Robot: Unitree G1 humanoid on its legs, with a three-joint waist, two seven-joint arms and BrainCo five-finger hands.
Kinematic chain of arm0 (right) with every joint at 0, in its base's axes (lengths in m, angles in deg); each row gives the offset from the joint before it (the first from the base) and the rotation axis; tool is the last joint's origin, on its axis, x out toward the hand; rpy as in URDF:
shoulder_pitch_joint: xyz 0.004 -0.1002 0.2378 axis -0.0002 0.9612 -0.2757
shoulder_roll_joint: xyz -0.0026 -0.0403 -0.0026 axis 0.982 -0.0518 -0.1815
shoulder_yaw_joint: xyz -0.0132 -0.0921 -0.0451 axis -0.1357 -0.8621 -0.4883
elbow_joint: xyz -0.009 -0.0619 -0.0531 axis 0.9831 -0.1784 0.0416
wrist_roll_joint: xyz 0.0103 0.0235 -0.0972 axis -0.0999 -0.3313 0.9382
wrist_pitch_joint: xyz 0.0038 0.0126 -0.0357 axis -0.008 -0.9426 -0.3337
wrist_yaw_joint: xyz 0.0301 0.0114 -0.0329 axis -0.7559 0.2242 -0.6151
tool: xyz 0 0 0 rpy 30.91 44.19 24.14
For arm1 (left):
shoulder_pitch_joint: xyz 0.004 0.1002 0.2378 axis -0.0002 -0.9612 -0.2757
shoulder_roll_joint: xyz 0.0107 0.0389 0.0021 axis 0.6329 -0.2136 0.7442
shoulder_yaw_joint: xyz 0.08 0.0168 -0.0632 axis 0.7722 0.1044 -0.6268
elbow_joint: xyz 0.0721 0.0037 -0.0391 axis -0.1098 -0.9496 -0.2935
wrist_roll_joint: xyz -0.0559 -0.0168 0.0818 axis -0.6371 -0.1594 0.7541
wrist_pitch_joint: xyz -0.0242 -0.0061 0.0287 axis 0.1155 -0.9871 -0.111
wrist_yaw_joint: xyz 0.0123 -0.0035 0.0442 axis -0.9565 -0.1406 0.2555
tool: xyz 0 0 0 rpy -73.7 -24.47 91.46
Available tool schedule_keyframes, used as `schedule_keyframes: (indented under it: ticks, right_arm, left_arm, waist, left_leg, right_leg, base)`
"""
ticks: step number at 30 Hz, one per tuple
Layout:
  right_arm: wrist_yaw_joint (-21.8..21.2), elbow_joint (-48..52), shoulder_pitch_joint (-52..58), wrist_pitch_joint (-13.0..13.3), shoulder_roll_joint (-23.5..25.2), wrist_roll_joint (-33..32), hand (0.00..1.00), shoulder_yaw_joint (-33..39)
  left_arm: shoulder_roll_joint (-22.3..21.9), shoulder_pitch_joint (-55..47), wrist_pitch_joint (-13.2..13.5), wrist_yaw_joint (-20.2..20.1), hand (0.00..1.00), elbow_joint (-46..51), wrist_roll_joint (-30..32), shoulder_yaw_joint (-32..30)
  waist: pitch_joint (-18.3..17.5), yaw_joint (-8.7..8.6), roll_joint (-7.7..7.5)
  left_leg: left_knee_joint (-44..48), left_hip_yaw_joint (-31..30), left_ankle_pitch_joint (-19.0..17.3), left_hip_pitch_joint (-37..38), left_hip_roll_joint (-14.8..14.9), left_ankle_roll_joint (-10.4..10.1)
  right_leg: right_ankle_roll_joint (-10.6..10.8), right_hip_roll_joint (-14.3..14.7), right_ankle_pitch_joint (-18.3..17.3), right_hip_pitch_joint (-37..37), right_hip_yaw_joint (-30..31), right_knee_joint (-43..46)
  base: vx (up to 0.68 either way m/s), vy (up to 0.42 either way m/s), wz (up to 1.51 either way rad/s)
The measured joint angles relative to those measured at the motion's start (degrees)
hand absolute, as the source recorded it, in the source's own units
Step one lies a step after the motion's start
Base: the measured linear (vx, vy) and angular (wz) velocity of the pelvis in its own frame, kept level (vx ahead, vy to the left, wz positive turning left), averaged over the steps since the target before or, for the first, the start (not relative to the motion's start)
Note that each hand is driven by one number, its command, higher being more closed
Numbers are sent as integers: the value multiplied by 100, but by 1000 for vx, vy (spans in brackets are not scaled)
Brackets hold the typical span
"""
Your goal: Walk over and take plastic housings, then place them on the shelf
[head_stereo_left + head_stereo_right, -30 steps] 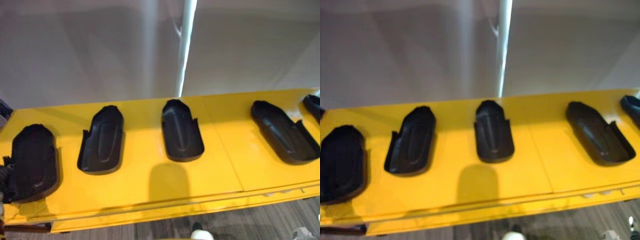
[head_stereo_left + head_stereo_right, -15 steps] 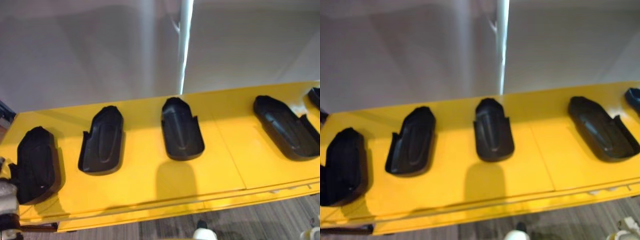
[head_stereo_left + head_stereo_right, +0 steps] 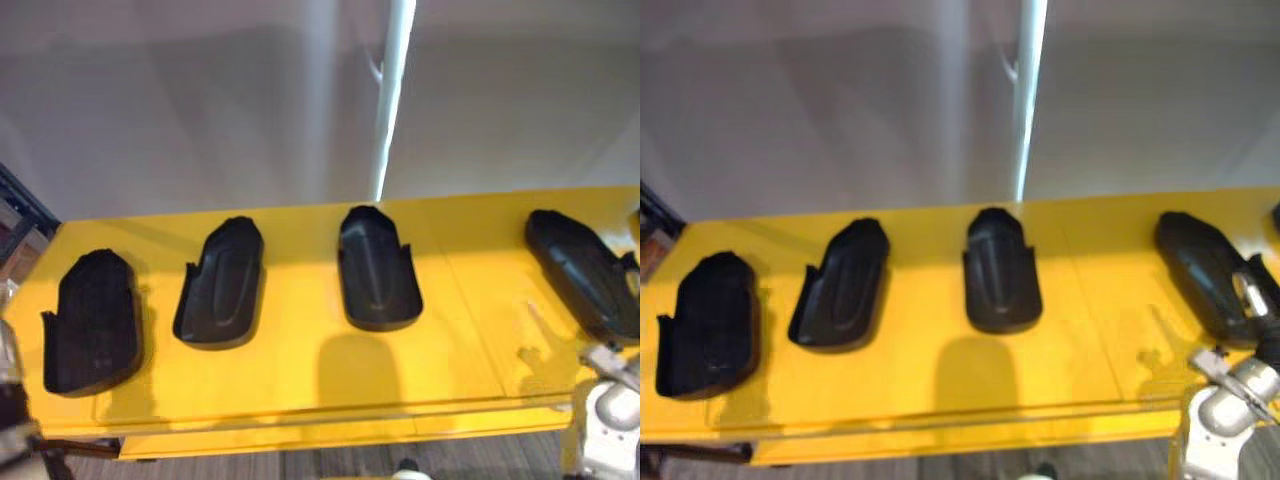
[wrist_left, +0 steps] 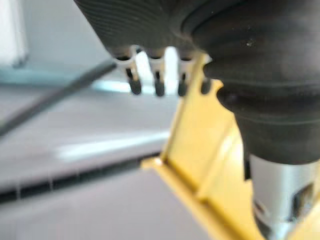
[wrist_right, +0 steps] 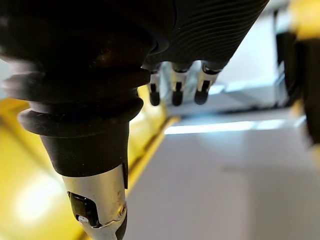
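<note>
Standing here by the yellow shelf [image 3: 300,372], I see four black housings laid out in a row on its top, hollow sides up, well apart from one another. The first housing [image 3: 92,320] sits at the robot's left end, close to the front edge. The second housing [image 3: 222,283] lies just to its right and leans a little toward the right at its far end. The third housing [image 3: 377,268] rests around the middle, in line with a white pole [image 3: 395,100] that rises behind the shelf against a grey wall [image 3: 180,110]. The fourth housing [image 3: 585,273] lies toward the right end, angled with its near end pointing outward.

The left hand [image 4: 150,35] hangs off the left end of the shelf, beside its yellow edge. Its fingers [image 4: 135,82] point loosely forward, its thumb [image 4: 280,190] stands apart from them, and it carries nothing.

The right hand [image 5: 200,30] comes up at the front right corner, just by the near end of the fourth housing; I cannot tell whether it touches it. Its fingers [image 5: 176,90] are relaxed and its thumb [image 5: 95,200] is spread away, with nothing in its grasp.

Grey wood-plank floor shows below the shelf's front edge
</note>
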Motion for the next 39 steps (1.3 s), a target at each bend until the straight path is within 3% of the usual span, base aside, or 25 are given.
schedule_keyframes:
  ticks: [2,3,6,8,12,17,22,26,28,30,32,36,39]
  right_arm:
    - [-7,270,-25,-43,42,172,0,-128]
    - [-11,432,-44,-104,92,298,0,-185]
    - [-6,642,-212,-287,257,456,0,-387]
    - [18,681,-320,-395,336,544,0,-561]
    - [153,692,-394,-618,573,607,0,-1010]
    - [372,688,-403,-731,609,668,0,-1169]
    - [517,680,-479,-838,609,826,0,-1441]
    - [536,641,-507,-894,609,830,0,-1475]
    - [621,597,-505,-907,604,904,0,-1476]
    - [660,596,-505,-909,554,945,0,-1475]
    - [667,596,-505,-909,465,938,0,-1473]
    - [698,597,-482,-901,334,755,0,-1431]
    - [626,601,-449,-903,334,692,0,-1403]
  left_arm:
    - [-808,-629,142,-148,0,666,9,-7]
    - [-1302,-968,254,-274,100,1054,-14,-3]
    - [-2132,-1676,545,-400,100,1856,-14,54]
    - [-2341,-1946,666,-388,100,2072,2,129]
    - [-2877,-2421,682,-504,100,2408,-98,531]
    - [-3071,-2627,518,-876,100,2421,-184,848]
    - [-3068,-2649,-261,-1024,100,2305,-39,1077]
    - [-3059,-2649,-726,-1126,100,1909,-194,1086]
    - [-3028,-2647,-1007,-933,100,1713,227,1074]
    - [-2892,-2648,-1329,-897,100,1459,1472,1058]
    - [-2564,-2649,-1536,-955,100,1354,2103,1027]
    - [-1970,-2643,-1908,-1761,100,1248,2566,999]
    - [-1949,-2652,-2090,-2159,100,1069,2567,1013]
  waist:
    - [-3,92,-2]
    - [-9,138,-19]
    - [-28,269,-74]
    - [-29,330,-79]
    - [-30,349,-128]
    - [-7,359,-163]
    - [34,355,-232]
    - [57,357,-270]
    - [65,345,-282]
    - [65,315,-283]
    - [68,319,-282]
    - [67,273,-282]
    - [69,273,-283]
  left_leg:
    - [4,-59,1,-33,32,-1]
    - [6,-171,4,-58,36,-7]
    - [22,-313,7,-60,34,-12]
    - [35,-419,10,-67,23,-17]
    - [160,-626,10,-263,-4,-18]
    - [190,-738,27,-364,-5,-37]
    - [189,-814,59,-411,-9,-49]
    - [186,-812,59,-423,-10,-49]
    - [184,-802,59,-422,-5,-49]
    - [178,-768,59,-400,4,-49]
    - [164,-655,60,-351,22,-50]
    - [150,-562,58,-325,24,-49]
    - [140,-503,58,-312,29,-49]
  right_leg:
    - [1,24,0,53,-125,-42]
    - [1,29,0,103,-213,-66]
    - [0,28,0,248,-377,-126]
    - [-4,15,-5,327,-475,-130]
    - [-18,-9,-20,354,-670,-131]
    - [-19,-7,-23,356,-774,-125]
    - [-26,-9,-28,348,-860,-116]
    - [-29,-10,-30,330,-863,-116]
    - [-31,-6,-31,317,-856,-115]
    - [-31,0,-31,288,-814,-107]
    - [-31,8,-31,268,-721,-97]
    - [-30,4,-29,219,-621,-76]
    - [-28,4,-27,170,-565,-48]
  base:
    - [8,-30,28]
    - [5,-27,34]
    - [-6,-11,28]
    - [-24,-2,29]
    - [-47,1,25]
    - [-19,2,12]
    - [11,8,8]
    - [2,2,1]
    - [5,5,-2]
    - [10,9,-8]
    - [5,14,-21]
    - [-23,16,-12]
    - [-15,14,-13]
